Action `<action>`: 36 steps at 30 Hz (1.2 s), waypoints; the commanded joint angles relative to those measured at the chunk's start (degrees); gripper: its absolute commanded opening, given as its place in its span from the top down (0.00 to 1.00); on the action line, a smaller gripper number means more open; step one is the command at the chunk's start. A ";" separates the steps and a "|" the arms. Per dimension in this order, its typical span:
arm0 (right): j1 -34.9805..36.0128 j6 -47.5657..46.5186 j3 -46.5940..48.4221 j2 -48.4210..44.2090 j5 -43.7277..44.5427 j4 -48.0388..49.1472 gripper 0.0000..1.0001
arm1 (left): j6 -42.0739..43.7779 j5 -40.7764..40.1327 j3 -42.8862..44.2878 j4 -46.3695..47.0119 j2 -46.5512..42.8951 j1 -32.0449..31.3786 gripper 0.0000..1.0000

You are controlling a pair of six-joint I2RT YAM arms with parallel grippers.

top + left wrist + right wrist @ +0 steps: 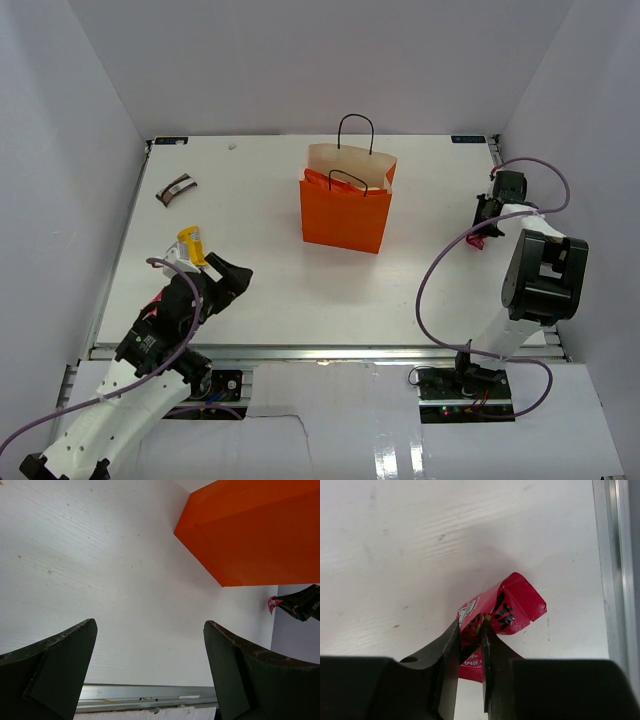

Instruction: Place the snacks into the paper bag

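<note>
While our right end effector (pixel 482 627) is clamped on a small red packet (pixel 517 602) w/ black print, pinching its near end, the rest of the packet sticks out past the fingertips over the white tabletop (pixel 420 540), close to the metal rail (pixel 615 555) at the right edge; we can't tell if it's lifted. Our left end effector (pixel 149 625) is spread wide w/ nothing btwn its fingers, over bare tabletop at the near left. Just beside it lies a yellow packet (pixel 191 245); a dark brown bar (pixel 178 188) sits further back, near the left edge. The paper bag (pixel 345 215) stands upright approx. centre-back, mouth open, well apart from both arms.
</note>
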 commanded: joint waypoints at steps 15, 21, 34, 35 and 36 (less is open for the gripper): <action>10.83 -27.59 30.02 -20.00 -62.79 -12.37 0.92 | -1.77 -0.94 0.16 0.10 -4.44 0.06 0.02; 21.50 -27.06 34.35 -17.37 -58.05 -10.53 0.92 | -2.21 -0.33 0.95 -0.08 -4.61 0.06 0.02; 29.50 -26.19 31.19 -12.01 -43.20 -7.36 0.68 | -5.28 0.64 1.48 -0.61 -4.27 0.06 0.02; 29.50 -26.10 31.37 -11.48 -42.50 -7.36 0.56 | -5.72 0.47 1.74 -0.87 -3.74 0.06 0.02; 29.50 -26.10 31.37 -11.39 -41.36 -7.36 0.48 | -6.16 0.12 2.09 -0.96 -3.21 0.06 0.02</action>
